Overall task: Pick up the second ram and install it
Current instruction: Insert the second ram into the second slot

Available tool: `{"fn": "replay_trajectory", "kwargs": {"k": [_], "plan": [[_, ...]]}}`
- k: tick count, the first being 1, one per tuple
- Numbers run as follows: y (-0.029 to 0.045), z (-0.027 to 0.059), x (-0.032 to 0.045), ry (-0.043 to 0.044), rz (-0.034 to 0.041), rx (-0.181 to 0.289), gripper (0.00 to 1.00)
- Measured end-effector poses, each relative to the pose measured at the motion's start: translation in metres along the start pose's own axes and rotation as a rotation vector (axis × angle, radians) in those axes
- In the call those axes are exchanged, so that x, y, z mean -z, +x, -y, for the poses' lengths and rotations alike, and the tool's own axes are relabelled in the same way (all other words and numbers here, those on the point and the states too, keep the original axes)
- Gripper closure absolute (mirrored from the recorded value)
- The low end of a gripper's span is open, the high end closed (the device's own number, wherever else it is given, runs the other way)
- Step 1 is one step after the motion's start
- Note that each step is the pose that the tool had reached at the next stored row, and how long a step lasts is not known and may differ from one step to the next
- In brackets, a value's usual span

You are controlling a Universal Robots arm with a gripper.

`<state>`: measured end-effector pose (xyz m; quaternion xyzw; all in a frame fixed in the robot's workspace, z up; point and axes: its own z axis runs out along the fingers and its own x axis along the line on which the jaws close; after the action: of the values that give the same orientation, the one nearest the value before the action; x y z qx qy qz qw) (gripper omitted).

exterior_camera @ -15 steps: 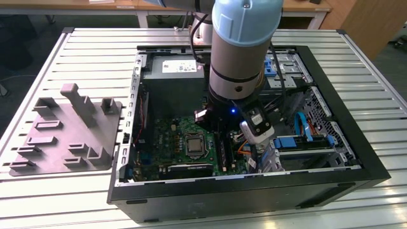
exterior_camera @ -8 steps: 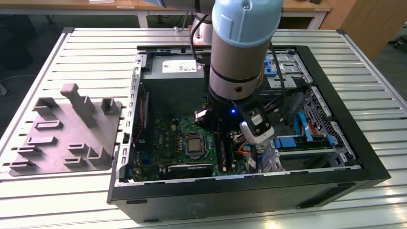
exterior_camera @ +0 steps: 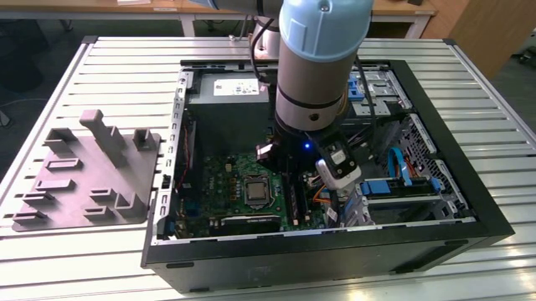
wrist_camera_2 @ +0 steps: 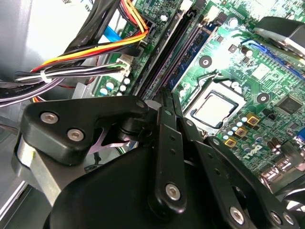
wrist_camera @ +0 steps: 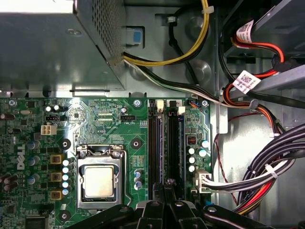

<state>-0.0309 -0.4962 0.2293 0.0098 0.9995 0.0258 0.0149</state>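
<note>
Black end effector [wrist_camera_2: 169,98] is down inside the computer case [exterior_camera: 335,251], and its two thin fingers [wrist_camera_2: 165,102] are pulled close together with just a tiny gap. The tips sit right at one end of the second ram [wrist_camera: 174,143]. I cannot tell if they pinch it or just touch it. The second ram is a long dark blue stick. It stands on its edge in one of the long black slots [wrist_camera: 153,143] on the green motherboard [wrist_camera: 109,119]. Just beside the slots is the square silver chip [wrist_camera: 99,182] in its metal frame. On the other side of the slots, bundles of black, red, yellow and white wires [wrist_camera: 267,176] run along the case wall. In the exterior view, the big blue and silver arm [exterior_camera: 322,56] reaches down into the middle of the open case. The case lies on a striped metal counter [exterior_camera: 125,63]. A gray holder [exterior_camera: 84,182] sits on the counter at the exterior view's left, beside the case.
</note>
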Motion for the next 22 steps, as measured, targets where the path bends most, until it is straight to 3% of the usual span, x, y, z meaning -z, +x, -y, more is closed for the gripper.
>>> {"fn": "replay_trajectory", "kwargs": {"k": [5, 22], "plan": [[0.0, 0.0, 0.0003, -0.0045, 0.0006, 0.0, 0.89], [0.0004, 0.0002, -0.0026, -0.0045, 0.0005, 0.0, 0.89]]}}
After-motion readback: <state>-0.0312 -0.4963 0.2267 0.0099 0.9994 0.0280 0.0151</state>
